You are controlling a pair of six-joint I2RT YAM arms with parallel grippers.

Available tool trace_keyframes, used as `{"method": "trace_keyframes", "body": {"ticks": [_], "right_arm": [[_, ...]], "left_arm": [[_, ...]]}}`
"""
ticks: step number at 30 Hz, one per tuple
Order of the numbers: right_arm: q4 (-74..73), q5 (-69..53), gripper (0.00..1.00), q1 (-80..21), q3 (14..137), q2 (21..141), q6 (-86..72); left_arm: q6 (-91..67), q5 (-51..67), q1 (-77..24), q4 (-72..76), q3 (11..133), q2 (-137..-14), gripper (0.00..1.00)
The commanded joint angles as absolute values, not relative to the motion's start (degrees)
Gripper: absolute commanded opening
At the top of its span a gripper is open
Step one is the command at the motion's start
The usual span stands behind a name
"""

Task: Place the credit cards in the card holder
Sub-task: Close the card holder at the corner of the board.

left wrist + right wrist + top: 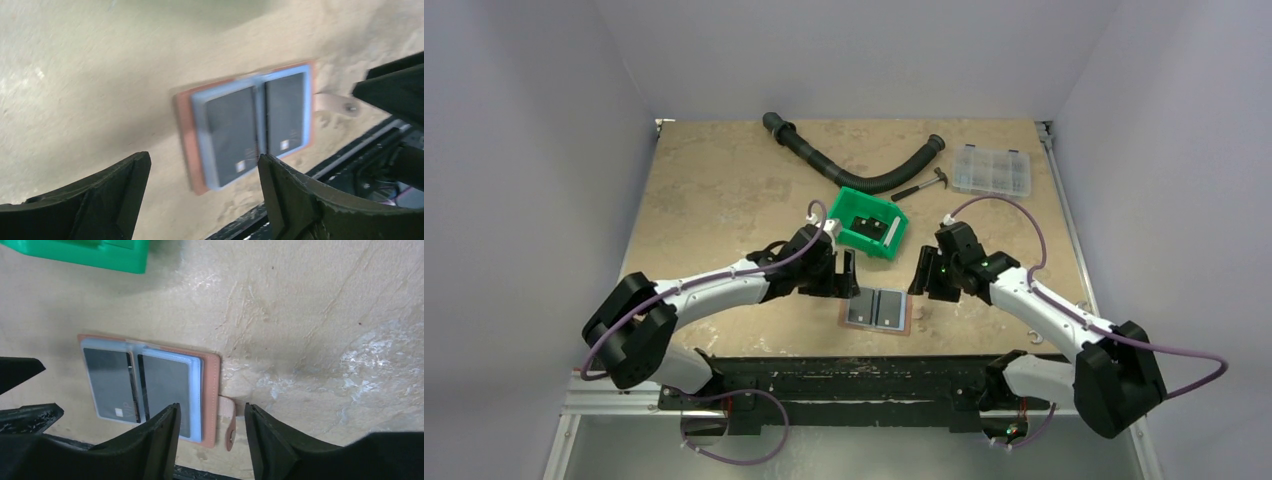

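Plainly, the left gripper (844, 275) and the right gripper (921, 272) hang with jaws parted and empty, flanking the card holder (210, 390), which lies spread open on the table (714, 190) by its near edge. It looks like light, floppy leather, best pinched at a cover edge or its strap tab (229, 420). Pinkish-brown covers frame clear sleeves, with two dark credit cards (165, 387) already inside.

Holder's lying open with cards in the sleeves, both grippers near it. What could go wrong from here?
The card holder lies close to the table's near edge; a nudge could slide it off. Its strap sticks out near the open right gripper and could snag on a finger.
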State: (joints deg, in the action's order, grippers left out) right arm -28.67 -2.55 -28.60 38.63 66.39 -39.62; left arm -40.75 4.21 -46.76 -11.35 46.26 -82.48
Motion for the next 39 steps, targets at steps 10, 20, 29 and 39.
{"method": "trace_keyframes", "body": {"ticks": [10, 20, 29, 39], "right_arm": [[-29.36, -1.89, 0.39, -29.57, 35.76, 65.66, -40.07], [-27.10, -2.52, 0.26, -30.12, 34.68, 67.41, -39.27], [-23.88, -4.08, 0.08, -30.69, 33.82, 69.55, -39.42], [-20.38, -7.42, 0.00, -31.18, 34.17, 70.35, -39.45]], "left_arm": [[-42.76, 8.01, -45.49, -2.51, 35.64, -84.03, 0.72], [-44.84, 12.42, -45.45, 3.68, 33.90, -86.09, 0.69], [-48.64, 20.87, -45.11, 10.52, 33.53, -88.91, 0.75], [-53.84, 20.59, -44.82, 9.42, 35.39, -78.59, 0.71]]}}
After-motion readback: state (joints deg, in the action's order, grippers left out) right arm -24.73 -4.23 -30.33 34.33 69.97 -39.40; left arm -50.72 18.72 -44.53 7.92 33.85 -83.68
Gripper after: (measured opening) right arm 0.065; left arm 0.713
